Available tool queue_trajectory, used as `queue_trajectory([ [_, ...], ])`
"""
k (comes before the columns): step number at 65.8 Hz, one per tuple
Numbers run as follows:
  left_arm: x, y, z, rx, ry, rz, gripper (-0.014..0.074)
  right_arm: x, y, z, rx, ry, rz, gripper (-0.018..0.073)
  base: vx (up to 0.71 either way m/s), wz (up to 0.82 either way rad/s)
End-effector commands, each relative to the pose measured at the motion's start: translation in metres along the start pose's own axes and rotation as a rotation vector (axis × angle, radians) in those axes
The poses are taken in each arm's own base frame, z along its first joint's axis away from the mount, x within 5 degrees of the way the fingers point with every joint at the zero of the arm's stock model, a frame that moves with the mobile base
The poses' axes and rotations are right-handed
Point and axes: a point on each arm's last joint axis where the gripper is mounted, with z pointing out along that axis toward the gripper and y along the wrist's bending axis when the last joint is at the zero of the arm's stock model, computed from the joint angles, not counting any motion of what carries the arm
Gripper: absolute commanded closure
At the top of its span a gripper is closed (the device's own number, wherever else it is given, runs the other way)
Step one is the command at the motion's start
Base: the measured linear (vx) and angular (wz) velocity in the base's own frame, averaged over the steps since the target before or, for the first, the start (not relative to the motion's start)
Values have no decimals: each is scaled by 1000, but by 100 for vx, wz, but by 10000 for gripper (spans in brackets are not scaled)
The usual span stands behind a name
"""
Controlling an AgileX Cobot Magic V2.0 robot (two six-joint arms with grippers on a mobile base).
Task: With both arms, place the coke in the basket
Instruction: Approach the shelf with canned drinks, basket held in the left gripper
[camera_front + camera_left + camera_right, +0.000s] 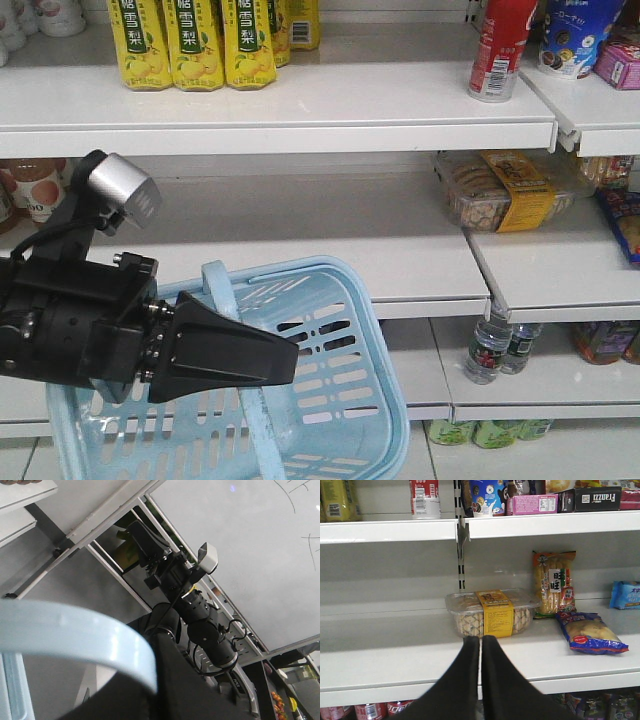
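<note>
Left gripper (285, 352) at the basket (300, 266) — coke (497, 50) not yet picked.
Our left gripper looks clamped on the tilted basket's handle (218, 285), and we see no bottle inside. The coke stands on the top shelf (300, 105), far right. Our right gripper (480, 639), fingers pressed together and bare, sits well below it — grasp and drop are both left to do.

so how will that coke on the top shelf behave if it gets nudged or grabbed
The coke looks tall and narrow-based, so a high push would probably tip it. Its round body would likely roll after. The glossy wrap may be slippery.
</note>
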Motion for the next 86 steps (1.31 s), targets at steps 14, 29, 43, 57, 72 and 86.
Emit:
queue_trajectory([
  [14,-5,-21,-4,102,-42,27,603,-5,0,-1,0,-78,-17,561,6,3],
  [29,-5,-21,-4,102,-42,27,603,-5,0,-1,0,-78,-17,561,6,0],
  [43,-5,-21,-4,102,-42,27,603,-5,0,-1,0,-78,-17,561,6,-2],
  [57,-5,-21,-4,102,-42,27,603,-5,0,-1,0,-78,-17,561,5,0],
  [72,-5,-21,-4,102,-42,27,603,-5,0,-1,0,-78,-17,561,4,0],
  [86,-5,-21,-4,102,-42,27,603,-5,0,-1,0,-78,-17,561,3,-1],
])
